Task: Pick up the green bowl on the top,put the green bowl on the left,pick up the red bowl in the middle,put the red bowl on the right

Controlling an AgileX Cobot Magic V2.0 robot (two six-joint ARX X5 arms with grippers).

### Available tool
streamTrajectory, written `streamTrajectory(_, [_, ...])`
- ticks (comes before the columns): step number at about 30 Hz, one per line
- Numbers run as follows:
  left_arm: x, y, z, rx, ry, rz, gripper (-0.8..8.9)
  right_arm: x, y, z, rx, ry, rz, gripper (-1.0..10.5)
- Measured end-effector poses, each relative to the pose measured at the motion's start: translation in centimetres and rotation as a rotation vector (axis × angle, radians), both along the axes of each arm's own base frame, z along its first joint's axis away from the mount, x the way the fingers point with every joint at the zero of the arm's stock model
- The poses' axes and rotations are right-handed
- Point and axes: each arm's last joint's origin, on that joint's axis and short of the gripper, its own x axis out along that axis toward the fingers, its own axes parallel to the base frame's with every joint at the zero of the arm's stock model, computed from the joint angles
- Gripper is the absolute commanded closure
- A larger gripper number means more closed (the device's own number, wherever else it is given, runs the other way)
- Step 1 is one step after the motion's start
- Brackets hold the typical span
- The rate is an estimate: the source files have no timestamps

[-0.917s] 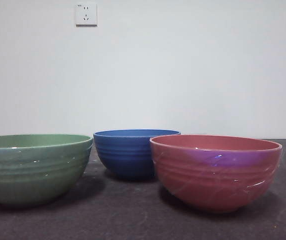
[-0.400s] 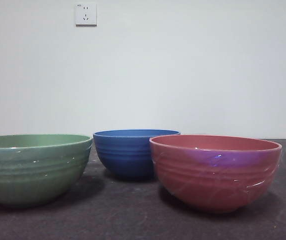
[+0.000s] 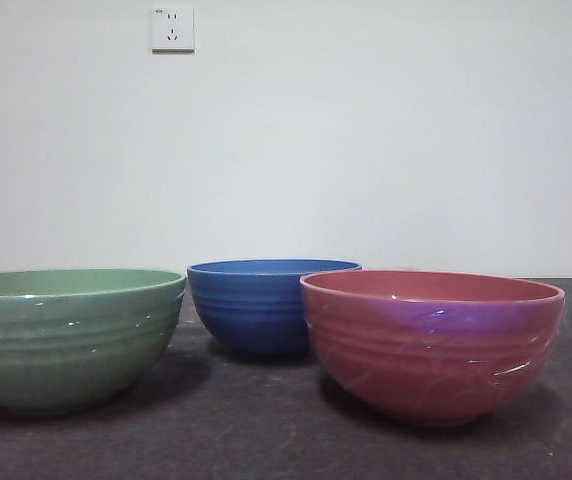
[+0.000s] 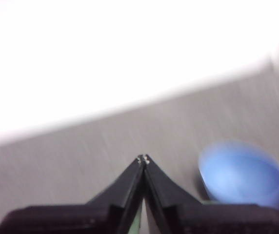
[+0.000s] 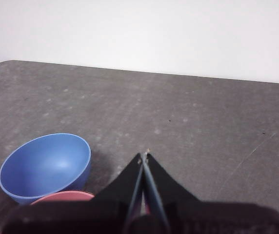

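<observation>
Sage-green ceramic, glossy and ridged: the green bowl (image 3: 71, 335) stands upright on the dark grey table (image 3: 266, 430), at the left of the front view. The red bowl (image 3: 431, 342) stands upright at the right of that view, nearer the camera than the blue bowl (image 3: 266, 305), which sits between and behind the other two. All three are apart; nothing is stacked.

Left gripper (image 4: 143, 158): jaws together, tips meeting, holding nothing, raised above the table. Its wrist view is blurred; the blue bowl (image 4: 242, 173) shows beside the jaws, and a thin green sliver below them is probably the green bowl's rim.

Right gripper (image 5: 145, 155): jaws together, empty, also raised. Its wrist view shows the blue bowl (image 5: 46, 166) off to one side and the red bowl's rim (image 5: 64, 197) just under the jaw base.

Judgement: both placements look done, green on the left and red on the right. Each gripper sits roughly over its own bowl, the left nearer the green and the right nearer the red. Bowls are round, so no long axis matters. No further grasp seems called for; what is left is to pull the arms away
</observation>
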Motion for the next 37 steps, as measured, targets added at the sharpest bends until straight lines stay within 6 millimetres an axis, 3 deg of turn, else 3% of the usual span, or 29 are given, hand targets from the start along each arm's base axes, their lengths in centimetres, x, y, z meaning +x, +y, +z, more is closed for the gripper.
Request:
streamTrajectory(4, [0.5,0.7,-3.0,-0.026,-0.114,0.139,8.17,0.0,0.0,0.0,0.000,0.000,0.000,9.6])
streamTrajectory(8, [2.5,1.1,-8.5,-0.012,-0.011,0.230,8.17,0.0,0.0,0.0,0.000,0.000,0.000,9.6])
streamTrajectory(11, [3.4,1.2,-11.5,-0.008,0.067,0.253,8.17,0.0,0.0,0.0,0.000,0.000,0.000,9.6])
streamTrajectory(17, [4.2,1.2,-15.5,-0.023,0.172,0.261,8.17,0.0,0.0,0.0,0.000,0.000,0.000,9.6])
streamTrajectory(21, [4.2,1.2,-16.4,-0.045,0.175,0.265,8.17,0.0,0.0,0.0,0.000,0.000,0.000,9.6])
streamTrajectory(37, [4.2,1.3,-16.4,-0.096,0.167,0.274,8.17,0.0,0.0,-0.1,-0.004,0.005,0.000,9.6])
